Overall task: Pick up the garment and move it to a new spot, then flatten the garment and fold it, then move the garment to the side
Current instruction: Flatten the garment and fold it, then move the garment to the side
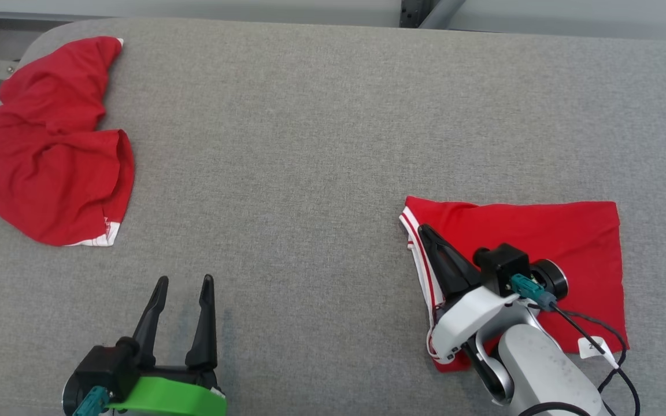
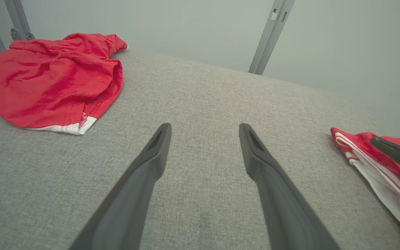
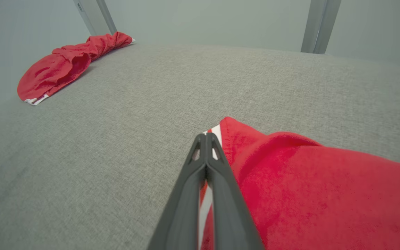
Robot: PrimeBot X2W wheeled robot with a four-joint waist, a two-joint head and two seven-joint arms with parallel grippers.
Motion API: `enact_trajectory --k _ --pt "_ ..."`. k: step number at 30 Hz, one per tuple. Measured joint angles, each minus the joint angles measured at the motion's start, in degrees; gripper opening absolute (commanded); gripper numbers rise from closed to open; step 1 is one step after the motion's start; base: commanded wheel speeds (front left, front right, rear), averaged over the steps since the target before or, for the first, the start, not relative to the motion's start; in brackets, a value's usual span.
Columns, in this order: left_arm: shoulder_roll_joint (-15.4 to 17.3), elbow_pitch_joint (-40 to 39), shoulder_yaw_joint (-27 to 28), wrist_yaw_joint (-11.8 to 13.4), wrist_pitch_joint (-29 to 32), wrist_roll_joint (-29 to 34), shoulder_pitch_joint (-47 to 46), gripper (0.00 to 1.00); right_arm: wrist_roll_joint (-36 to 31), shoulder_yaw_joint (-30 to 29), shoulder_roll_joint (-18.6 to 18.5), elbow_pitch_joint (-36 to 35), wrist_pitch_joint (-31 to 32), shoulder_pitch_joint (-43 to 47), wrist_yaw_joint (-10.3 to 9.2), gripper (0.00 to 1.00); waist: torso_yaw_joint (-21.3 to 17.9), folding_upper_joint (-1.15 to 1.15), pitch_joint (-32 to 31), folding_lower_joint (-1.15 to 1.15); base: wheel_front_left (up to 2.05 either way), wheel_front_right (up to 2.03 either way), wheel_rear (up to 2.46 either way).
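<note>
**Right fingers shut and empty over the folded garment's striped end; left fingers idle**

The right fingers [image 1: 443, 260] [image 3: 189, 187] are clenched, and the wrist view shows the white of the striped hem [image 3: 217, 132] behind them, not pinched between them. On that showing they are shut on nothing above the garment's left end.

They point away from the robot and lie along the hem [image 1: 411, 231]. The cloth spreads out to the right of them, partly under the arm. The garment is a flat red rectangle on the right part of the tabletop [image 1: 310, 144]. Its long axis runs left to right in the head view, across the line of the fingers.

The left fingers [image 1: 204, 323] [image 2: 144, 173] are spread and hold nothing. They sit over bare tabletop, well apart from the garment, which lies off to their right. The right arm is plainly the nearer one.

A second, crumpled garment [image 1: 50, 162] lies at the far left corner, apart from both arms.

Judgement: folding looks finished, and the step in hand is moving the garment to the side. Taking a grip on one end only may let the fold trail or open.
</note>
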Motion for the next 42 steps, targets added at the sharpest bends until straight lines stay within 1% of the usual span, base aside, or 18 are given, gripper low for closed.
enact_trajectory --k 2,3,4,5,6,11,14,16,17,19,27,33,42 --pt "-0.01 0.01 0.77 0.13 -0.01 -0.05 0.94 1.00 -0.15 -0.86 -0.01 -3.21 0.00 1.52 0.00 0.00 -0.50 0.00 -0.75 0.00 0.00 0.00 0.00" --pt "-0.01 0.11 1.24 0.25 -0.01 -0.05 1.51 1.00 -0.40 -1.34 -0.02 -4.85 0.00 2.63 0.00 0.11 -0.78 0.00 -1.25 0.00 0.00 0.00 0.00" --pt "0.00 0.18 1.88 0.27 -0.01 -0.05 2.18 1.00 -0.82 -1.96 0.00 -6.64 0.00 3.88 0.00 0.26 -1.11 0.00 -1.80 0.00 0.00 0.00 0.00" --pt "-0.01 0.34 2.43 0.36 -0.01 -0.05 2.77 1.00 -1.48 -2.88 0.00 -8.39 0.00 5.14 0.00 0.45 -1.45 0.00 -2.38 0.00 0.00 0.00 0.00" --pt "0.00 0.41 2.85 0.42 -0.01 -0.02 3.34 1.00 -2.01 -4.30 0.03 -10.28 0.00 6.56 0.00 1.00 -1.81 0.00 -3.01 0.00 0.00 0.00 0.00" --pt "0.00 0.54 3.48 0.43 0.00 0.24 4.39 1.00 -6.20 -10.43 -0.03 -16.21 -0.01 13.86 0.00 1.00 -3.63 0.00 -6.23 0.00 0.00 0.00 0.00" --pt "-0.01 0.91 3.44 0.49 -0.01 0.44 5.33 1.00 -7.43 -14.47 -0.52 -18.70 0.00 18.22 0.00 1.00 -4.55 0.00 -8.32 0.00 0.00 0.00 0.00" --pt "-0.01 1.12 3.28 0.49 -0.01 1.09 6.34 1.00 -7.77 -17.27 -1.20 -19.76 -0.01 21.18 0.00 1.00 -5.07 0.00 -9.73 0.00 0.00 0.00 0.00" --pt "-0.01 1.12 3.28 0.49 -0.01 1.09 6.34 1.00 -7.77 -17.27 -1.20 -19.76 -0.01 21.18 0.00 1.00 -5.07 0.00 -9.73 0.00 0.00 0.00 0.00" --pt "0.00 1.09 3.19 0.49 -0.01 1.64 7.23 1.00 -8.37 -20.00 -1.78 -20.79 0.00 23.66 0.00 1.00 -5.58 0.00 -11.11 0.00 0.00 0.00 0.00" --pt "-0.01 0.74 4.44 0.41 -0.01 4.41 8.73 1.00 -8.57 -29.18 -1.55 -22.41 0.00 27.94 0.00 1.00 -7.68 0.00 -14.12 0.00 0.00 0.00 0.00" --pt "0.00 1.33 6.05 -0.01 -0.01 6.20 10.08 1.00 -8.46 -31.75 -1.14 -21.49 0.00 29.02 0.00 1.00 -8.10 0.00 -15.32 0.00 0.00 0.00 0.00" --pt "0.00 1.25 6.14 -0.14 -0.01 6.24 10.24 1.00 -8.35 -32.54 -0.82 -21.01 0.00 29.08 0.00 1.00 -7.61 0.00 -15.56 0.00 0.00 0.00 0.00"
